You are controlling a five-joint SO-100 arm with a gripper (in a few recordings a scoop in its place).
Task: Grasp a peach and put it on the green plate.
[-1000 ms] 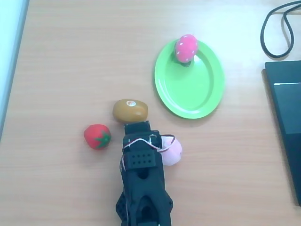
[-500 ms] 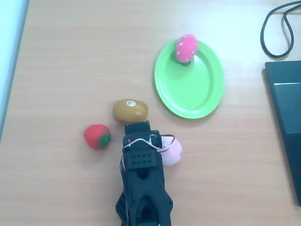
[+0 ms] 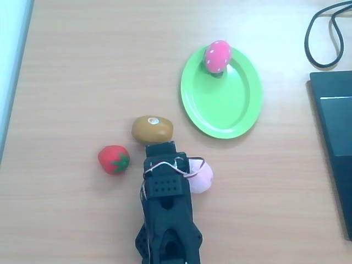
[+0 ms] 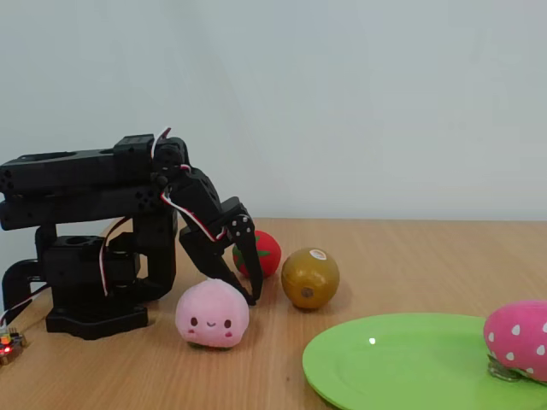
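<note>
The pale pink peach (image 3: 201, 177) (image 4: 212, 317) sits on the table, its small face towards the fixed camera. My black gripper (image 3: 160, 147) (image 4: 242, 292) points down just beside it. Seen from overhead, the peach lies at the gripper's right, partly under the wrist. In the fixed view the fingers (image 4: 249, 266) stand behind the peach's top, shut together, and they hold nothing. The lime-green plate (image 3: 231, 107) (image 4: 402, 363) lies farther off, with a hot-pink strawberry (image 3: 218, 56) (image 4: 519, 339) on its far rim.
A brown kiwi toy (image 3: 152, 129) (image 4: 310, 277) lies right ahead of the gripper, and a red tomato (image 3: 113, 159) (image 4: 265, 252) to its left. On the right edge are a dark laptop (image 3: 335, 137) and a black cable (image 3: 324, 33).
</note>
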